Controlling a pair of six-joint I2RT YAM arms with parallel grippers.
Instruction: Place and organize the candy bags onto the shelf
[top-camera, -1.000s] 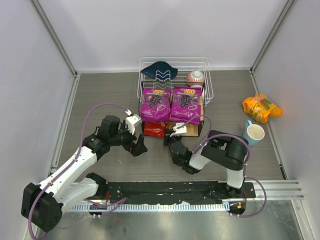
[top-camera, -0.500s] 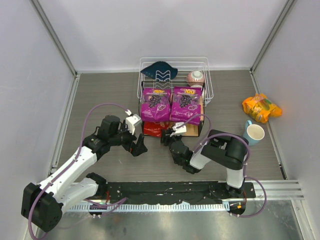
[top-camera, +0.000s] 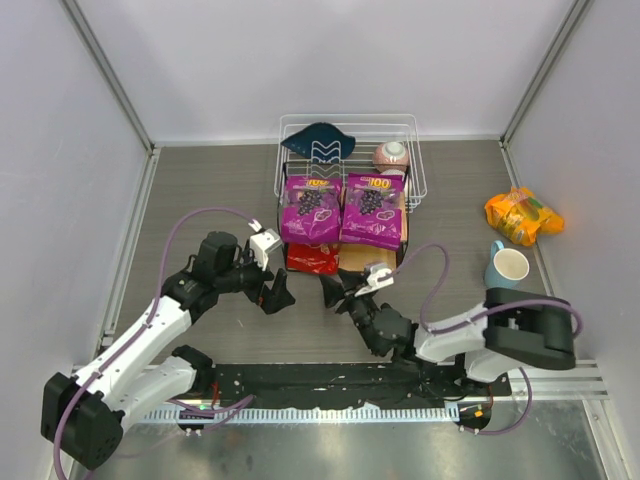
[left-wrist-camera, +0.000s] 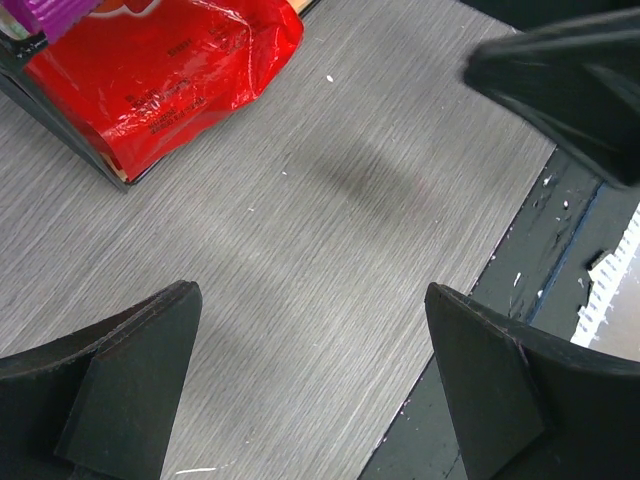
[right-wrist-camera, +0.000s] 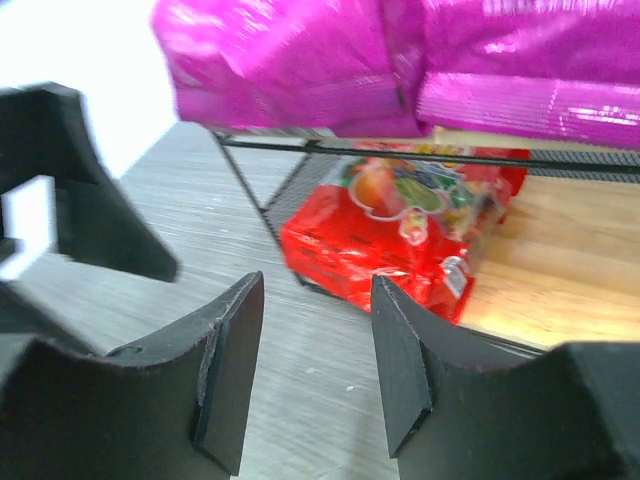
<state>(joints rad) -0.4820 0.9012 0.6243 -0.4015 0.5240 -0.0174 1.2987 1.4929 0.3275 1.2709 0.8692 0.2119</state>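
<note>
Looking down, I see the grey wood-grain table (top-camera: 200, 190) carrying the shelf (right-wrist-camera: 570, 250), pale boards in thin black wire. Two glossy purple bags (top-camera: 311, 208) (top-camera: 373, 210) lie side by side on top. The orange-yellow bag (top-camera: 522, 215) lies well apart, far right. The crinkled red bag (top-camera: 312, 259) sits on the lower board. My left gripper (left-wrist-camera: 310, 295) gapes wide over bare table; my right gripper (right-wrist-camera: 316, 285) shows a narrow gap, holding nothing.
</note>
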